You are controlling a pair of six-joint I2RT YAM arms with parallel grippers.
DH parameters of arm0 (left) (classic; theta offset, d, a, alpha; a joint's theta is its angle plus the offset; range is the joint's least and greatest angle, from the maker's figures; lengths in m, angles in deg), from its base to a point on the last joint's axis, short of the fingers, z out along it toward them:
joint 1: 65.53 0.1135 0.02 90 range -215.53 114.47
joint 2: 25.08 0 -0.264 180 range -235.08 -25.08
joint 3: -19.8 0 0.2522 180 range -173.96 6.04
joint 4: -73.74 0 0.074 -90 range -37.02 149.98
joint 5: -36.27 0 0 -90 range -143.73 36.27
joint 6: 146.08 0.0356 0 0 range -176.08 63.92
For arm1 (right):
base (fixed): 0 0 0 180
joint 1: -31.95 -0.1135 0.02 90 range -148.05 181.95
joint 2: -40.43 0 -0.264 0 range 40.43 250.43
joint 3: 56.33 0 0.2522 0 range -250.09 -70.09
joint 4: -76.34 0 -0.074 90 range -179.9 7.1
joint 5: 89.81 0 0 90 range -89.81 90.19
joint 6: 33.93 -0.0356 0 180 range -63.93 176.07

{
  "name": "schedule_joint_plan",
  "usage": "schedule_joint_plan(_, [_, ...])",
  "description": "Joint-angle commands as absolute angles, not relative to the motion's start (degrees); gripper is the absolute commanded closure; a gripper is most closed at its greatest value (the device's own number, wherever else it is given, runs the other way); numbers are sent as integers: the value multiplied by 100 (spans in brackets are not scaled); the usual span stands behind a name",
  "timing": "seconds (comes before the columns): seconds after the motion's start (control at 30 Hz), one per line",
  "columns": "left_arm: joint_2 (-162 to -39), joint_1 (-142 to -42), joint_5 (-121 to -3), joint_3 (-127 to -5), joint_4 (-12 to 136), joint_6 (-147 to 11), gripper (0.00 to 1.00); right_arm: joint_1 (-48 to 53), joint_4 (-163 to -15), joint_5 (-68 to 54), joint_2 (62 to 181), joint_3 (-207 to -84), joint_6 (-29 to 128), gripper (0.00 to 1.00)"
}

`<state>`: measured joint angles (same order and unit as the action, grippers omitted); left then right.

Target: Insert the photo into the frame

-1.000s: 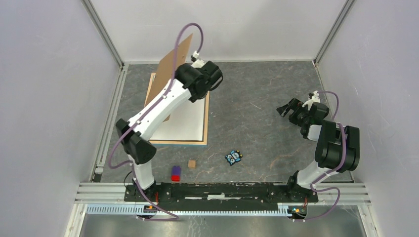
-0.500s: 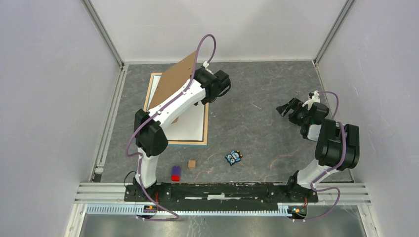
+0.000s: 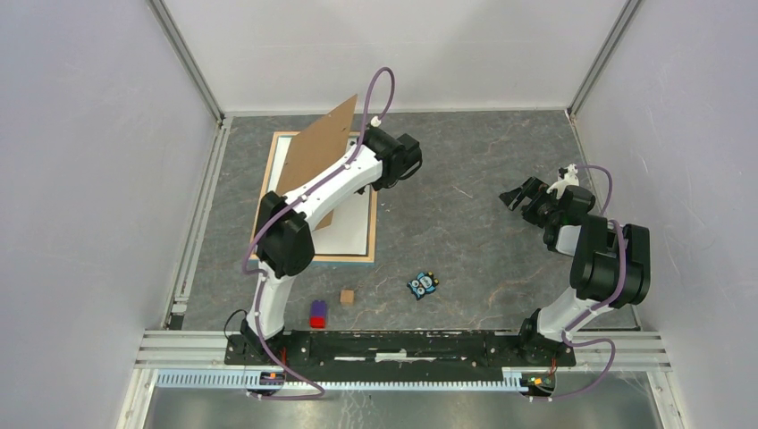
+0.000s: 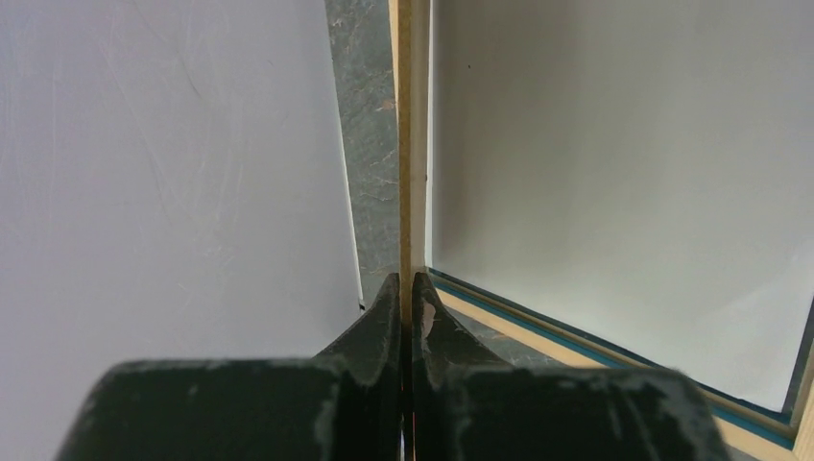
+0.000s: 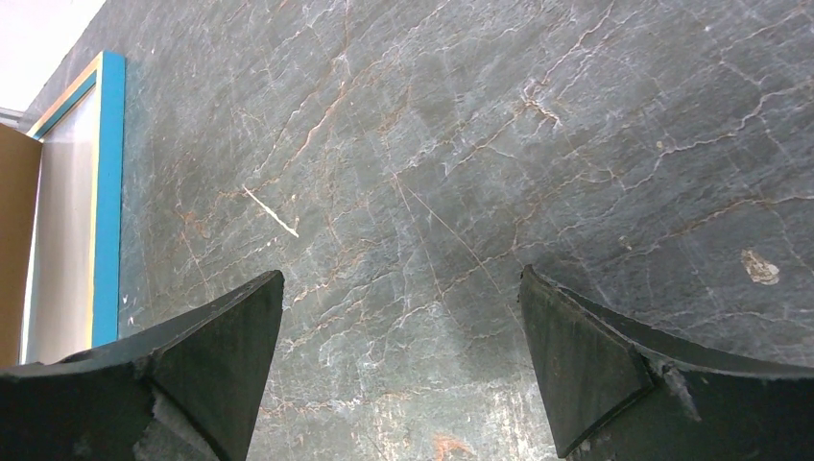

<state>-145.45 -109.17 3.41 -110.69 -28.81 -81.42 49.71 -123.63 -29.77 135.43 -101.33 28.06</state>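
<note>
The frame (image 3: 344, 257) lies flat at the table's back left, its light wood rim up. Inside the rim is a plain white sheet (image 3: 350, 222), apparently the photo lying back up; no print side shows. My left gripper (image 3: 365, 147) is shut on the right edge of a brown backing board (image 3: 317, 152), which it holds tilted above the frame. In the left wrist view the fingertips (image 4: 389, 293) pinch the board's thin edge (image 4: 404, 144) above the frame rim (image 4: 538, 331). My right gripper (image 3: 514, 197) hovers open at the right, with only bare table between its fingers.
An owl-faced toy (image 3: 423, 284), a small brown cube (image 3: 347, 296) and a red-and-purple block (image 3: 317, 313) lie near the front. Enclosure walls stand close on the left, back and right. In the right wrist view the frame's blue edge (image 5: 110, 192) shows at far left.
My left arm has stretched to the right and lowered the backing board from a steep tilt to a flatter one over the frame. The right arm has not moved.
</note>
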Motion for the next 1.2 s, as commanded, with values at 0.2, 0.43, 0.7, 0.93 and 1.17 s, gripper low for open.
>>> schedule_joint_plan(0.2, [-14630,-10835,1112,-11145,-3433,-8779,98,4986,-12401,-3049,13648,-10120,2758,2])
schedule_joint_plan(0.43, [-14713,-10713,1290,-11015,-3428,-8948,98,4984,-12429,-3066,13664,-10122,2737,2])
schedule_joint_plan(0.7, [-14887,-10658,1288,-10928,-3425,-9044,98,4979,-12464,-3088,13681,-10116,2714,2])
schedule_joint_plan(0.93, [-15018,-10663,1157,-10956,-3274,-8913,91,4980,-12496,-3106,13694,-10111,2705,2])
schedule_joint_plan(1.17, [-14787,-10692,444,-10637,-2608,-8430,43,4985,-12492,-3110,13698,-10111,2703,2])
